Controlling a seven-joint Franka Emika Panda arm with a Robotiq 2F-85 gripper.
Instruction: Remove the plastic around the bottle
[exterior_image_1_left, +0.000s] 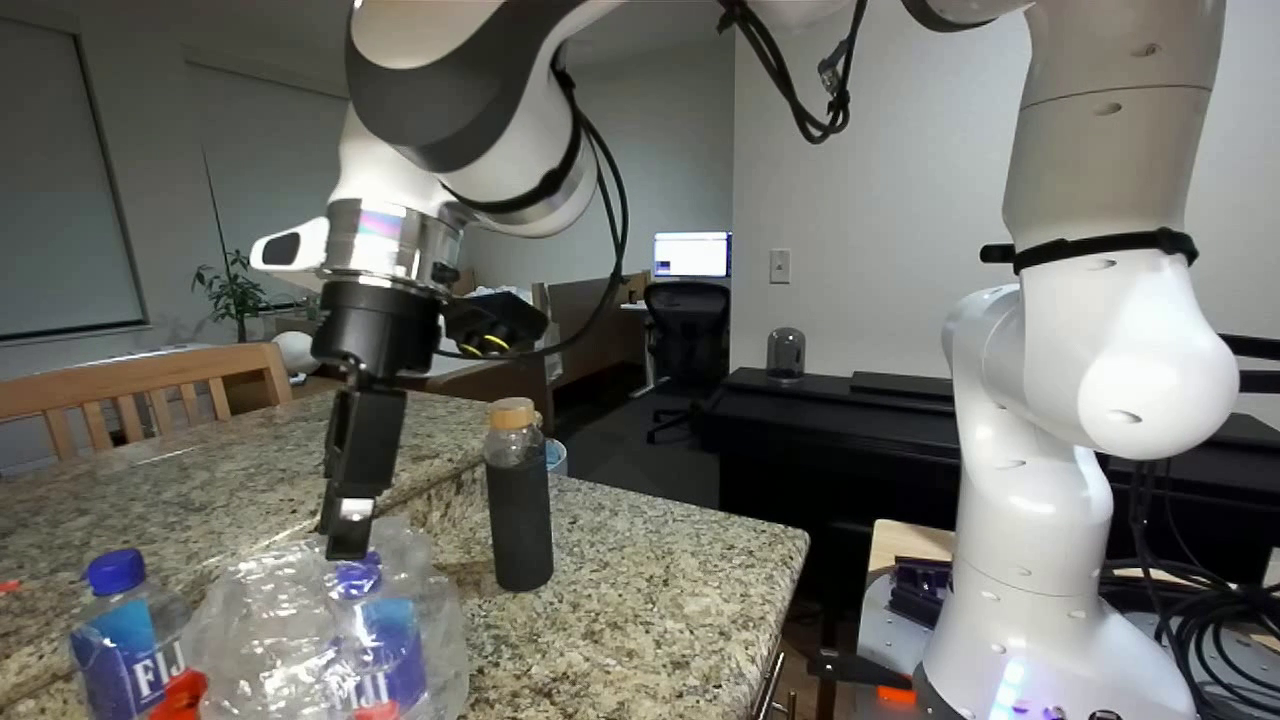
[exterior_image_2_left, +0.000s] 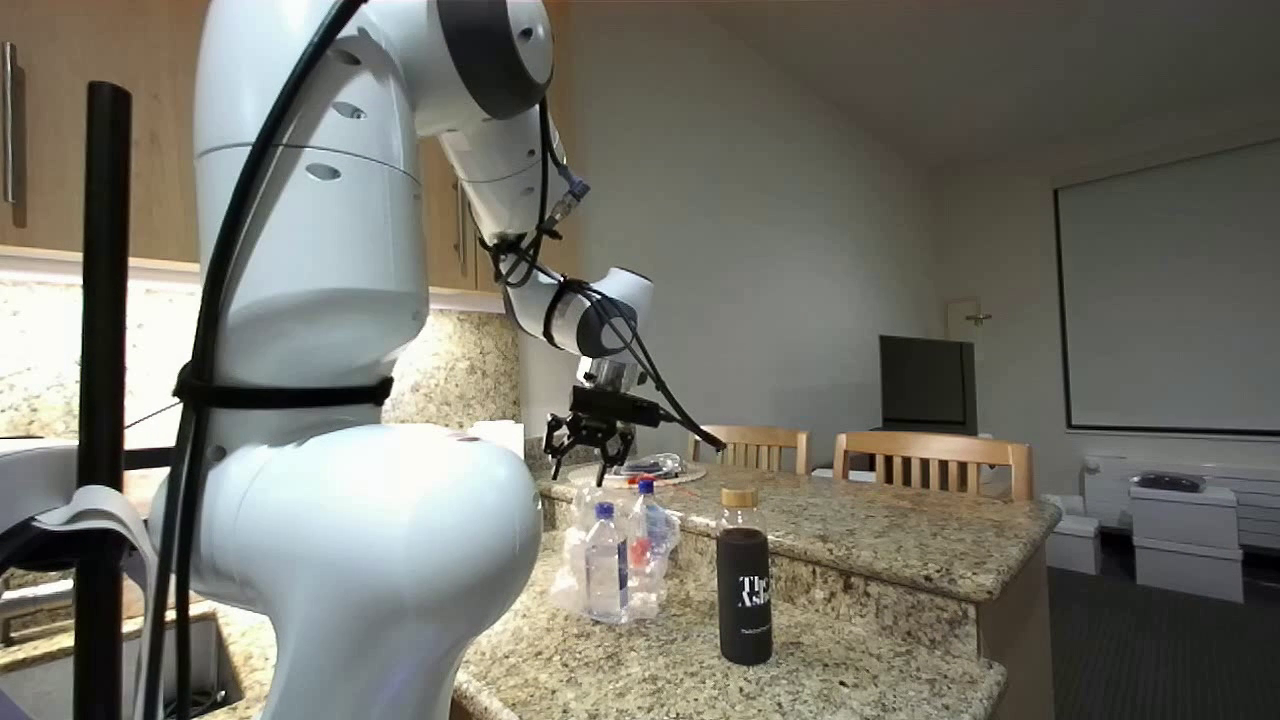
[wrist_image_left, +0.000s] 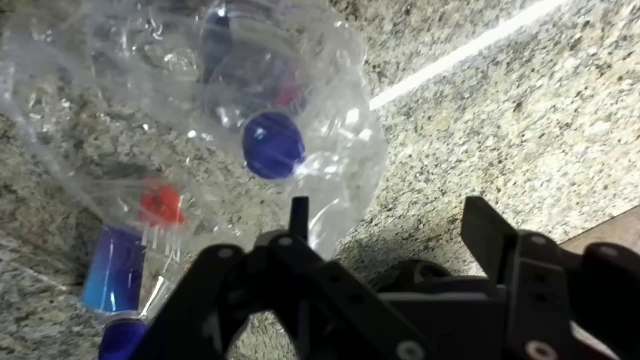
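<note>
Gripper (wrist_image_left: 390, 220) seen spread in wrist view, plastic (wrist_image_left: 185, 115) sighted at its ten o'clock. In an exterior view, dark bottle (exterior_image_1_left: 521, 520) noted upright at plastic's two o'clock.

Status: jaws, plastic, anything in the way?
Jaws open, nothing gripped. Plastic sits apart from upright dark bottle. Possibly in the way: blue-capped water bottle showing through the plastic.

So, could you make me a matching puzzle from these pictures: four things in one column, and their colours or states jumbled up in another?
Things
1. claw
2. plastic
3. dark bottle
4. water-bottle caps

Descriptions
A. blue
B. open, pointing down
C. tan-topped, standing upright
D. see-through, crinkled

Right pairs: 1-B, 2-D, 3-C, 4-A
</note>
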